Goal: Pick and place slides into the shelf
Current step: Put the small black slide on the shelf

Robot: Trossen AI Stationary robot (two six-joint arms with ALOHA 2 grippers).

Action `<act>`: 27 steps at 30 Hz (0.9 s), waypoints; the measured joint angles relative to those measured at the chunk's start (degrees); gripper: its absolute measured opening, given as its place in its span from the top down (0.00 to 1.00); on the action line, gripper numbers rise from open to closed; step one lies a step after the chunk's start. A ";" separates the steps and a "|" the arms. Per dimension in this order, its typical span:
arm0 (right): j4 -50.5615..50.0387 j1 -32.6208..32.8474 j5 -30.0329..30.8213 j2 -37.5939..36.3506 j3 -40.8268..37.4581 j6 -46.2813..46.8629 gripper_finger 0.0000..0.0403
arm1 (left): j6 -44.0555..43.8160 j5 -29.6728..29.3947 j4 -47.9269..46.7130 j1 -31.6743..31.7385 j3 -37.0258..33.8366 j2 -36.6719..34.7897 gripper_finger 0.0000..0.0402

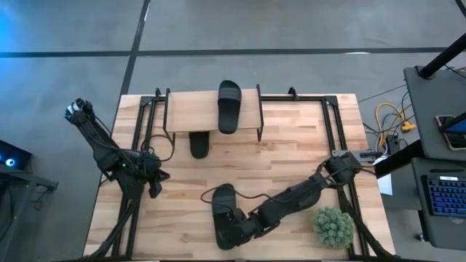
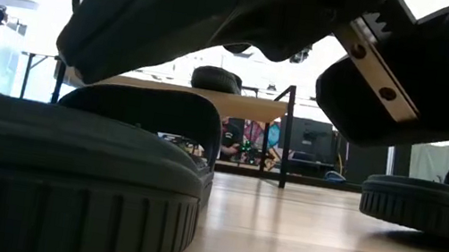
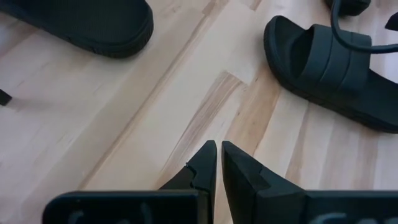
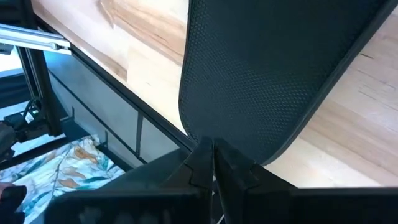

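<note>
A slide fills the low view's foreground, the right gripper shut and empty by another slide's rim near the front edge, left gripper closed and empty, one slide on the shelf: pick under way, lift and carry apparently next.

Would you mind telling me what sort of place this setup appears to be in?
Probably a robotics lab or workshop: a wooden table on a bare concrete floor, a keyboard on a side desk, and loose yellow cables.
</note>
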 joint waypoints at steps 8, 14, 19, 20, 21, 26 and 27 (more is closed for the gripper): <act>-0.02 0.00 3.18 0.00 -0.03 -1.12 0.98 | 0.10 -0.45 -0.39 0.00 -0.24 -0.52 0.97; -0.50 -0.40 11.75 -0.04 1.66 -6.35 0.98 | 0.10 -0.44 -0.50 -0.02 -0.24 -0.52 0.97; -8.26 -1.22 13.21 -1.17 4.30 -15.50 0.98 | 0.10 -0.42 -0.50 0.00 -0.24 -0.54 0.97; -10.64 -1.46 13.35 -1.75 4.86 -17.65 0.98 | 0.10 -0.42 -0.49 -0.02 -0.24 -0.54 0.97; -13.18 -1.69 13.80 -2.21 5.50 -19.60 0.98 | 0.10 -0.42 -0.48 -0.01 -0.24 -0.55 0.97; -26.93 -2.26 17.34 -3.88 11.97 -31.42 0.97 | 0.13 -0.42 -0.44 -0.01 -0.24 -0.54 0.97; -29.57 -2.27 17.50 -3.89 13.43 -34.46 0.96 | 0.32 -0.40 -0.43 -0.02 -0.24 -0.52 0.97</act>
